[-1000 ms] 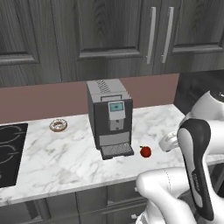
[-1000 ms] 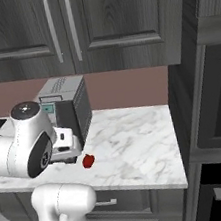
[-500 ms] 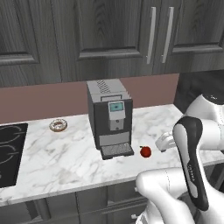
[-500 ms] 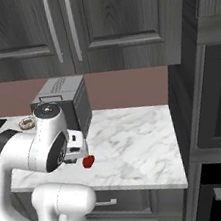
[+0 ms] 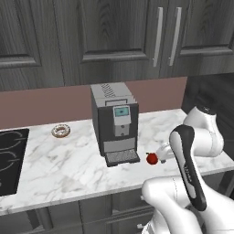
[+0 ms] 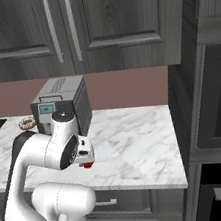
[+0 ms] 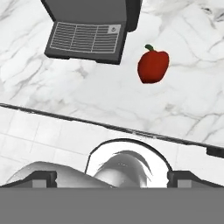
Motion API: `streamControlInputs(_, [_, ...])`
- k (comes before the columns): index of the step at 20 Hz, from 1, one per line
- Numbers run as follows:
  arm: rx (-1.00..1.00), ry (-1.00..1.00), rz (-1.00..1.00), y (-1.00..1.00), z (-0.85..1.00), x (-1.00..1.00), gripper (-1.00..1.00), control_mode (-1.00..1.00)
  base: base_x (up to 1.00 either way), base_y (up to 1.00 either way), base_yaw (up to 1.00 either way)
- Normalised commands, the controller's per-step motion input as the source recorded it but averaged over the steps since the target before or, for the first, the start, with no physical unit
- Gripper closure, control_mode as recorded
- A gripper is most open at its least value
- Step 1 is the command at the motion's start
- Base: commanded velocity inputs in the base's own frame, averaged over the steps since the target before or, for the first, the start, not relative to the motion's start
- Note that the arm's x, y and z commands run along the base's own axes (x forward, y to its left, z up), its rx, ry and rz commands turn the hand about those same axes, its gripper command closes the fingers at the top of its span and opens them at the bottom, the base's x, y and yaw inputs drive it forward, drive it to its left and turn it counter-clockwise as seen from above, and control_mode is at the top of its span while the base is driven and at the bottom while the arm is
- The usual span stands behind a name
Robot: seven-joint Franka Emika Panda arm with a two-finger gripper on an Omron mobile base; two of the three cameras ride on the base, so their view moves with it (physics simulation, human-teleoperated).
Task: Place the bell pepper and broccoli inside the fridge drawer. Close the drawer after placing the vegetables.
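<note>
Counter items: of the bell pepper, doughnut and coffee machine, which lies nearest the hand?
The bell pepper, small and red, just right of the coffee machine tray beside the hand. The doughnut lies far left.

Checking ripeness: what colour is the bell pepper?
Glossy red with a green stem; the bell pepper shows best in the hand view.

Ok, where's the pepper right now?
The pepper lies on the marble counter, just right of the coffee machine's drip tray, near the counter's front edge, with the open gripper close beside it.

arm swung further left, gripper (image 7: 112, 177) now over counter edge, near bell pepper (image 7: 153, 65)
</note>
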Motion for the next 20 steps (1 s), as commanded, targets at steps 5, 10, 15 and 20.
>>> streamControlInputs(5, [0.06,0.00,0.00,0.00,-0.37,0.25,-1.00,-1.00,0.00,0.00,0.00])
streamControlInputs(10, [0.03,0.00,0.00,0.00,-0.16,0.32,-1.00,-1.00,0.00,0.00,0.00])
streamControlInputs(15, [0.00,0.01,0.00,0.00,-0.12,0.43,-1.00,-1.00,0.00,0.00,0.00])
streamControlInputs(20, [0.00,0.02,0.00,0.00,-0.22,0.34,-1.00,-1.00,0.00,0.00,0.00])
